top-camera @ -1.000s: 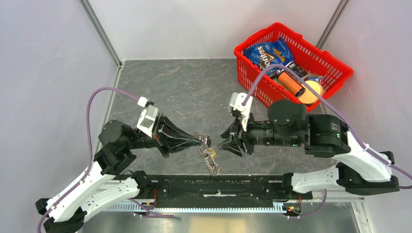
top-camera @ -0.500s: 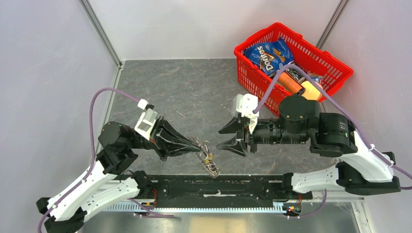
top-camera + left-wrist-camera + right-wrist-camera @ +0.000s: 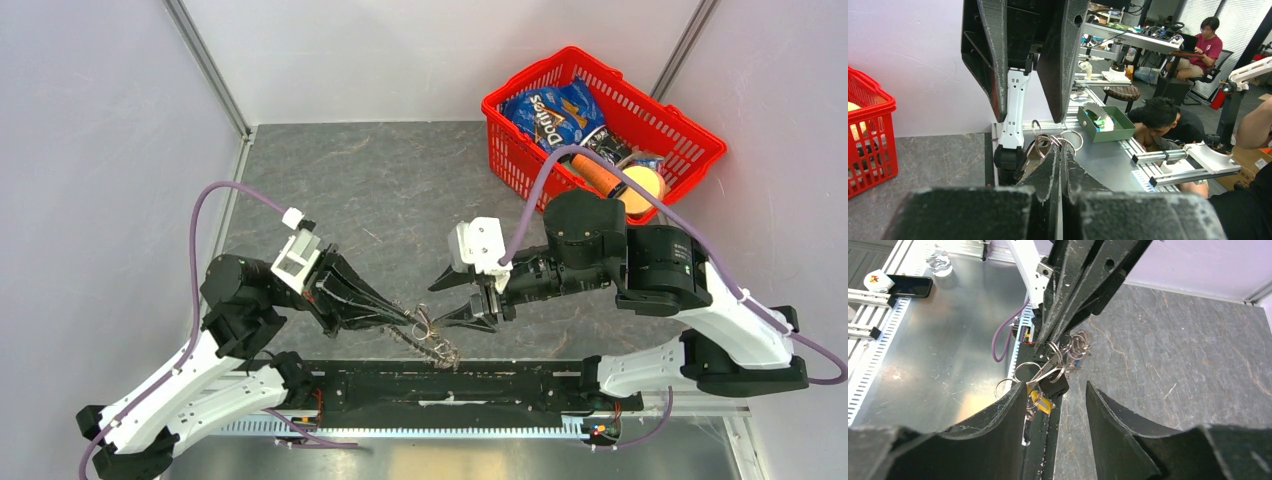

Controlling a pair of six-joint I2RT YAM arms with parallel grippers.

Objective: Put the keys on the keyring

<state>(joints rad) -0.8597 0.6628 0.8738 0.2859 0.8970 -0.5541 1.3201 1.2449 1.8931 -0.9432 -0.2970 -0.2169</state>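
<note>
Keyring (image 3: 1047,366): a bunch of linked wire loops, clamped between the tight-closed fingertips of the left gripper (image 3: 403,318) and hanging over the near edge of the grey table (image 3: 380,190), lifted off its surface. Judged well along, though not provably finished: yellow key (image 3: 1040,402) and black key (image 3: 1057,386) dangling in among the loops, seemingly threaded on already. Cannot make out the blue one for certain, so possibly left to add, possibly just hidden in the tangle. Counted, big to small: one table; one red basket (image 3: 510,140) at the far right corner, well apart from the work; two grippers, with the right gripper (image 3: 440,305) part open, gripping nothing, just beside the bunch and facing it; several loops, too tangled for an exact count; two coloured keys plainly seen
</note>
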